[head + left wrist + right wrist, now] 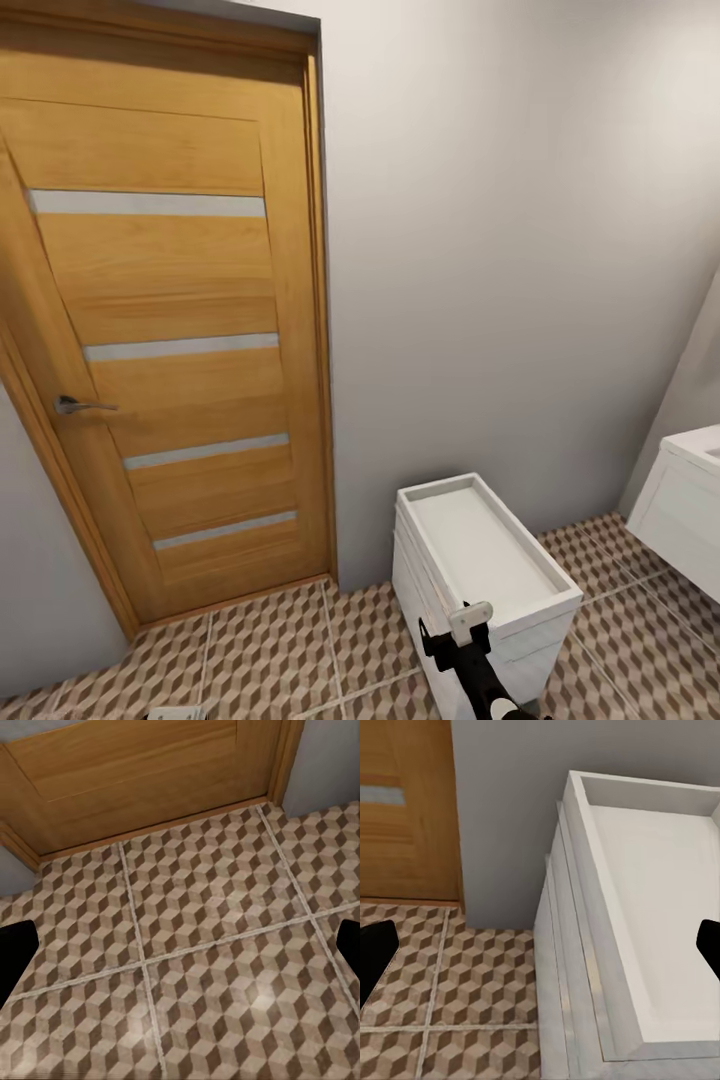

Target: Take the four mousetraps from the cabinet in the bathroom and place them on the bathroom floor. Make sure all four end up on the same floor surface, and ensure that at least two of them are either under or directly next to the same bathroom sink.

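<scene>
No mousetraps are in view. The bathroom floor [270,650] has brown, beige and white cube-pattern tiles. A corner of the white sink [700,445] on its wall-hung vanity [685,515] shows at the right edge. My left gripper [180,949] hangs open over bare tiles near the door's foot. My right gripper [540,949] is open too, above the edge of a white drawer unit [607,945] and holding nothing. My right arm [480,670] rises from the lower edge of the head view.
A closed orange-brown wooden door [170,330] with a metal handle [80,405] stands at the left. A pale grey wall [500,250] runs behind. The low white drawer unit [480,560] with a tray-like top stands against that wall, between door and vanity.
</scene>
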`<state>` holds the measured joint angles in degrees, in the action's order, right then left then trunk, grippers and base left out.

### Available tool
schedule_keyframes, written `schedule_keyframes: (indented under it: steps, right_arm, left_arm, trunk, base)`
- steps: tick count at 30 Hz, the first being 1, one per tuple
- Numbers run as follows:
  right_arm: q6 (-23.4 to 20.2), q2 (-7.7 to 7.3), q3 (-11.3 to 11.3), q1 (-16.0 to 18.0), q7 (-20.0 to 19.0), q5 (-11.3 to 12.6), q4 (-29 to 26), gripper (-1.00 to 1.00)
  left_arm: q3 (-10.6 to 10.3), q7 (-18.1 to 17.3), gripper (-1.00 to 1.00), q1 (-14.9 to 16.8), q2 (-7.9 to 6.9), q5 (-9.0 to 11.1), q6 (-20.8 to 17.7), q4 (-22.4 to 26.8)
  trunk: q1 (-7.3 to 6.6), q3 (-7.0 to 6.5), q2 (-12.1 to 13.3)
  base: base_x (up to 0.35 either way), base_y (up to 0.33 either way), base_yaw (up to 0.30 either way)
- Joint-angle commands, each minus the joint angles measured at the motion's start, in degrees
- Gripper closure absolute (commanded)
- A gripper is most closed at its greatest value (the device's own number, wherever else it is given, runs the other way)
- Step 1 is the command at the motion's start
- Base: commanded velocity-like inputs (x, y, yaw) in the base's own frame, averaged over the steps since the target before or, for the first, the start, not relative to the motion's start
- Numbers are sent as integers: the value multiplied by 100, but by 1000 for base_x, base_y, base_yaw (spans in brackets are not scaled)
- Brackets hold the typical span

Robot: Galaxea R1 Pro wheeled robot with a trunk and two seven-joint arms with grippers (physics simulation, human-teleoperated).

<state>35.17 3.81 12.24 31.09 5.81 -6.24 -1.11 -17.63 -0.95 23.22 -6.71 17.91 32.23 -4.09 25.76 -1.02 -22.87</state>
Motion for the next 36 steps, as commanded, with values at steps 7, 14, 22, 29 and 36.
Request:
schedule_keyframes:
  steps: [7, 14, 22, 29, 36]
  right_arm:
    - [7, 5, 15, -2, 60, -62, 6, -100]
    - [7, 0, 9, -2, 53, -59, 6, -100]
    - [7, -3, 7, 0, 52, -59, 6, -100]
    - [7, 1, 11, 0, 51, -60, 6, -100]
    - [7, 5, 14, -1, 51, -57, 6, -100]
  left_arm:
    - [-48, -10, -100, 8, 3, 46, 29, -23]
    - [-48, -10, -100, 8, 3, 46, 29, -22]
    - [-48, -10, -100, 8, 3, 46, 29, -22]
    - [-48, -10, -100, 8, 3, 46, 29, -22]
    - [-48, -10, -100, 8, 3, 46, 29, -22]
  trunk:
    - [2, 2, -5]
    - [2, 2, -5]
    - [2, 2, -5]
    - [2, 2, -5]
    - [2, 2, -5]
  base:
    - [0, 0, 246]
    - [0, 0, 254]
    - [0, 0, 255]
    - [0, 0, 255]
    - [0, 0, 255]
